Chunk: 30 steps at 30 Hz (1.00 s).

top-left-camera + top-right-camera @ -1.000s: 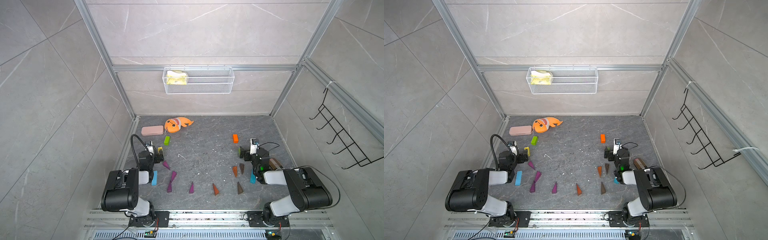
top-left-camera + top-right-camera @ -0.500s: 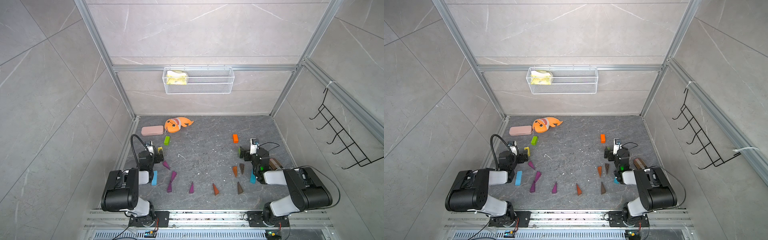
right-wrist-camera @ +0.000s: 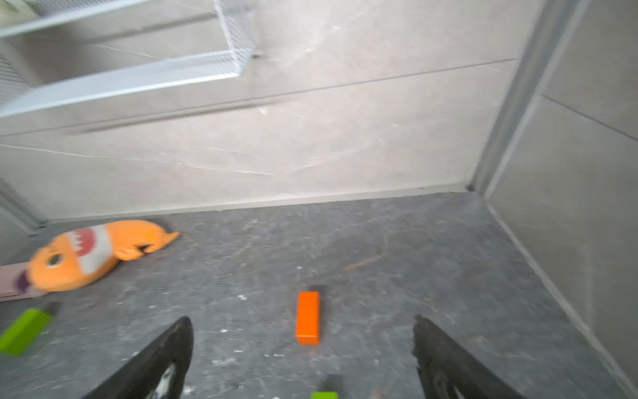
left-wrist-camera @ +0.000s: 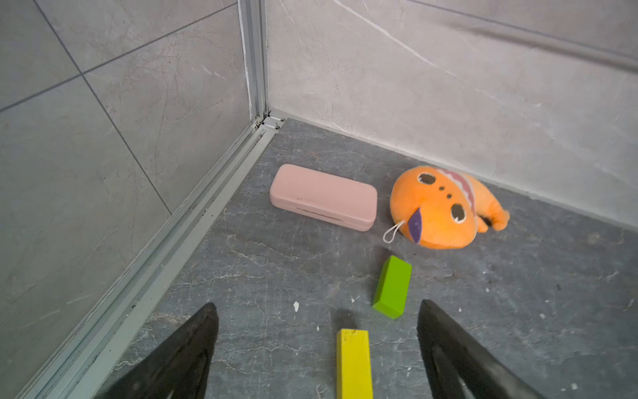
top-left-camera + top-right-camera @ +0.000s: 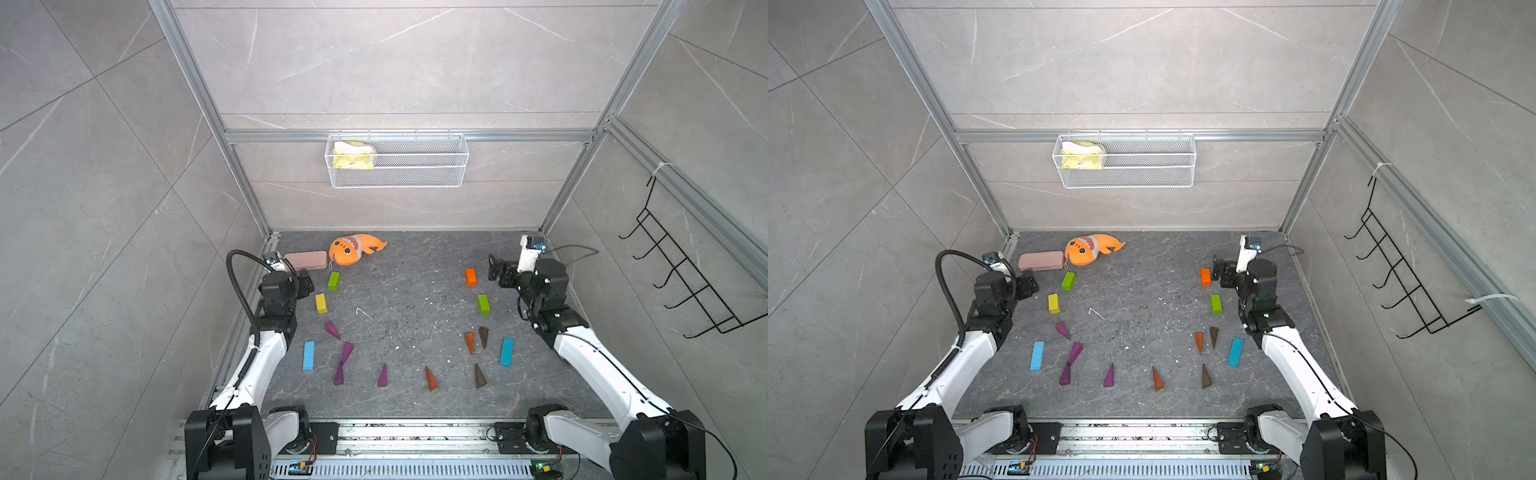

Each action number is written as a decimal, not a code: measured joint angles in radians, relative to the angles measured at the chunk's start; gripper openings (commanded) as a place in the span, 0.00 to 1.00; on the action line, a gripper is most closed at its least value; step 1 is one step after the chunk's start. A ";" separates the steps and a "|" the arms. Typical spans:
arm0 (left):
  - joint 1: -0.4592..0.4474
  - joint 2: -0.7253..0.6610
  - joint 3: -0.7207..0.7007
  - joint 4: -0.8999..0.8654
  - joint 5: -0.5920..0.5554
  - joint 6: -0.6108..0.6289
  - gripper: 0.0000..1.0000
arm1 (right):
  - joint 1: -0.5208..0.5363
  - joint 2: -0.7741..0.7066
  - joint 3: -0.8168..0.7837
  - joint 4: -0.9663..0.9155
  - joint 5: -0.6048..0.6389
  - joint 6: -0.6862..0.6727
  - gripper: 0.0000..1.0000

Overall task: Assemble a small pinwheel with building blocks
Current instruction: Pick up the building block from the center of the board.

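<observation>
Small painted building blocks (image 5: 431, 378) lie scattered across the grey floor, probably light, rigid, smooth (pinch their flat sides); left gripper (image 4: 317, 305) gapes empty near the yellow brick (image 4: 354, 362), right gripper (image 3: 302, 318) gapes empty near the orange brick (image 3: 308, 331)

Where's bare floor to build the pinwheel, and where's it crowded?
Bare: the middle, between the yellow brick and the right-side green brick; also the back strip from the plush shark to the orange brick. Crowded: the wedges along the front.
</observation>
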 measured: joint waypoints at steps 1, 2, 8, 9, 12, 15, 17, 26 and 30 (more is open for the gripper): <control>0.000 0.040 0.072 -0.087 0.009 -0.018 0.83 | 0.049 0.032 0.069 -0.069 -0.022 0.011 1.00; 0.000 0.083 0.134 -0.161 0.031 -0.033 0.80 | 0.108 0.061 0.115 -0.121 -0.042 0.025 0.99; -0.007 0.272 0.257 -0.483 0.141 -0.082 0.71 | 0.410 0.131 0.128 -0.264 -0.145 0.127 1.00; -0.012 0.291 0.257 -0.528 0.152 -0.088 0.69 | 0.452 0.138 0.124 -0.274 -0.146 0.143 1.00; -0.032 0.329 0.258 -0.598 0.161 -0.090 0.68 | 0.557 0.169 0.122 -0.277 -0.132 0.178 1.00; -0.068 0.375 0.282 -0.636 0.137 -0.089 0.67 | 0.634 0.202 0.115 -0.274 -0.119 0.198 1.00; -0.088 0.406 0.295 -0.637 0.127 -0.089 0.66 | 0.665 0.211 0.101 -0.274 -0.111 0.210 1.00; -0.106 0.515 0.311 -0.597 0.094 -0.077 0.63 | 0.697 0.214 0.085 -0.274 -0.097 0.215 1.00; -0.106 0.563 0.328 -0.562 0.078 -0.066 0.61 | 0.701 0.213 0.083 -0.274 -0.096 0.215 1.00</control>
